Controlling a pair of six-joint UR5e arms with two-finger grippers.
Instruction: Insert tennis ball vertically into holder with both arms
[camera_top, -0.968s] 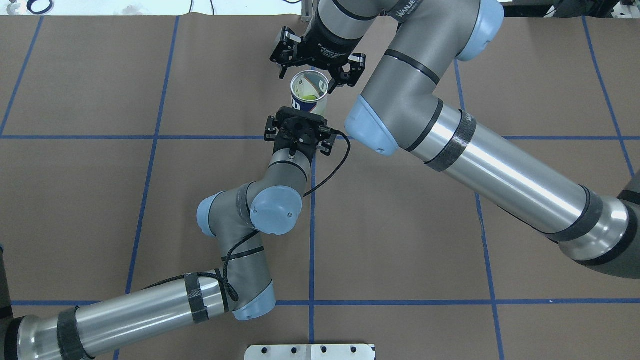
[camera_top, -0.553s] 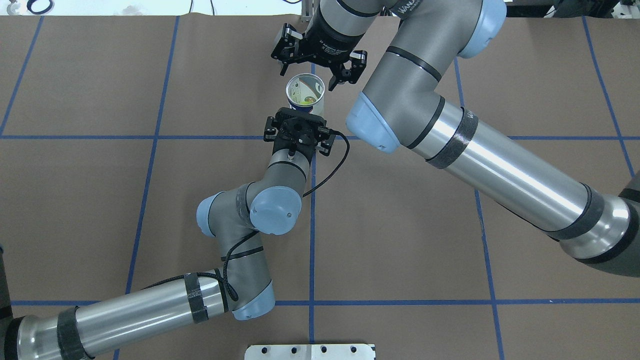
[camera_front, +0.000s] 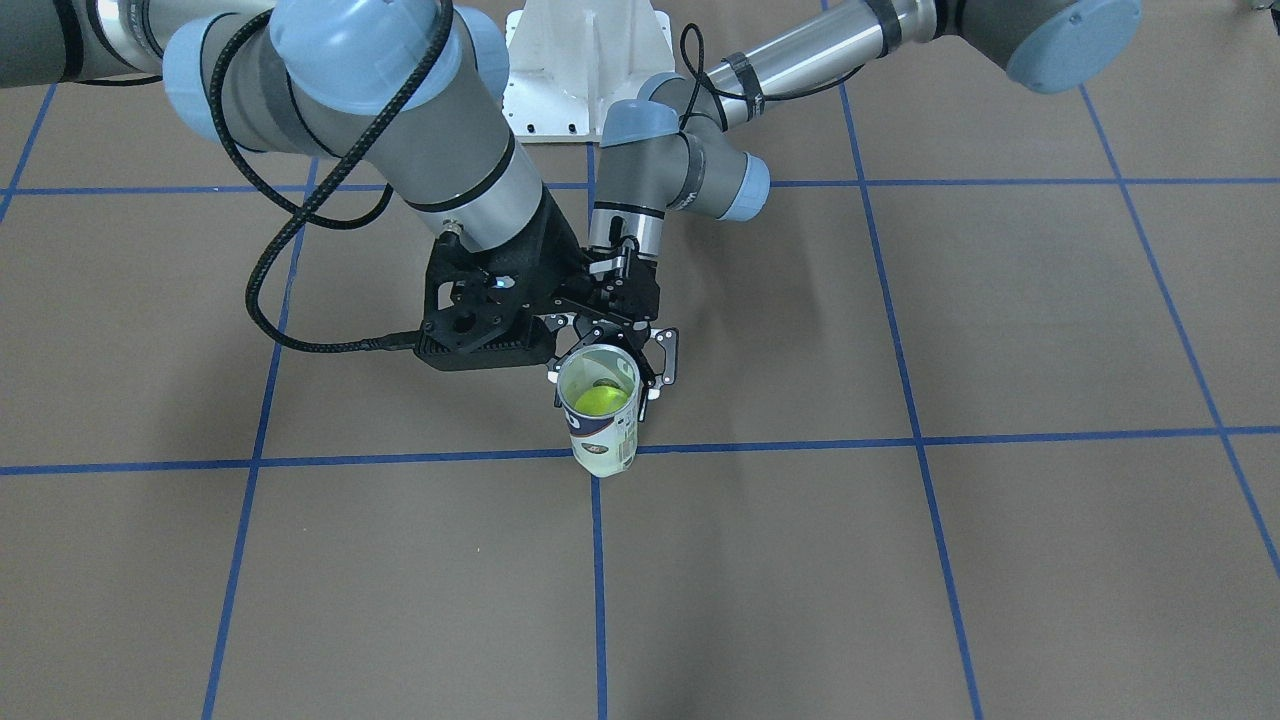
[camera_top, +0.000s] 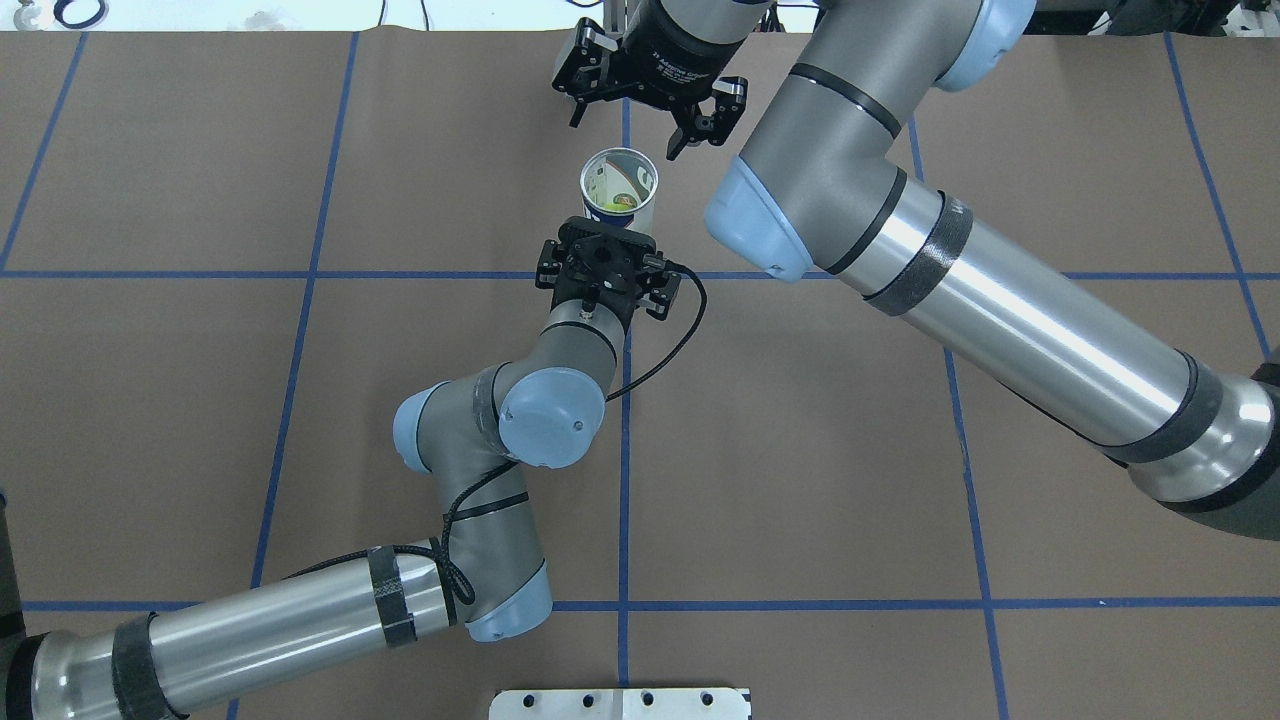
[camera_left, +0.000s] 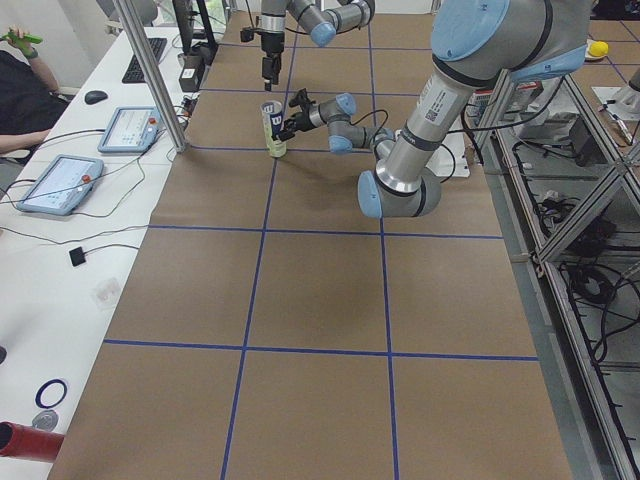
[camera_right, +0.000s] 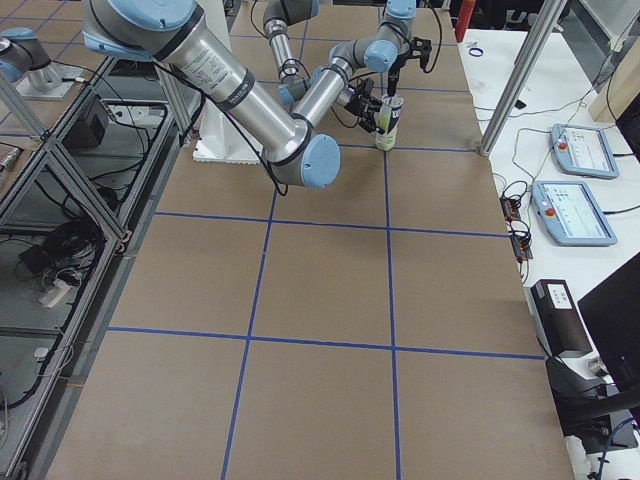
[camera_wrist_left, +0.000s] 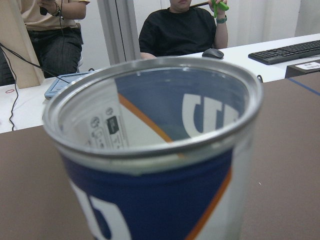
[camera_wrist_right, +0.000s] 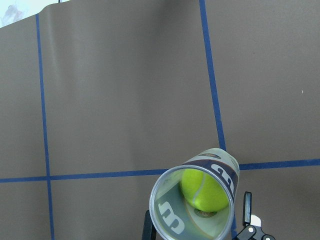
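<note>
The holder (camera_top: 619, 190) stands upright on the brown table, mouth up; it also shows in the front view (camera_front: 600, 440). A yellow-green tennis ball (camera_wrist_right: 203, 190) lies at its bottom and is visible in the front view (camera_front: 598, 402). My left gripper (camera_top: 606, 240) is open around the holder's side near the top, its fingertips hidden under its own body. The holder's metal rim (camera_wrist_left: 150, 135) fills the left wrist view. My right gripper (camera_top: 628, 135) is open and empty. It hangs above and just beyond the holder's mouth without touching it.
The white robot base (camera_front: 585, 50) stands behind the arms. Blue tape lines cross the brown table cover. A white desk with tablets (camera_right: 580, 210) and seated operators runs along the far side. A red can (camera_left: 20, 440) lies at the desk's end.
My right gripper has drawn back from the holder's mouth, toward the far edge, still open. The holder tipped slightly left and came back. The left arm hardly moved.
</note>
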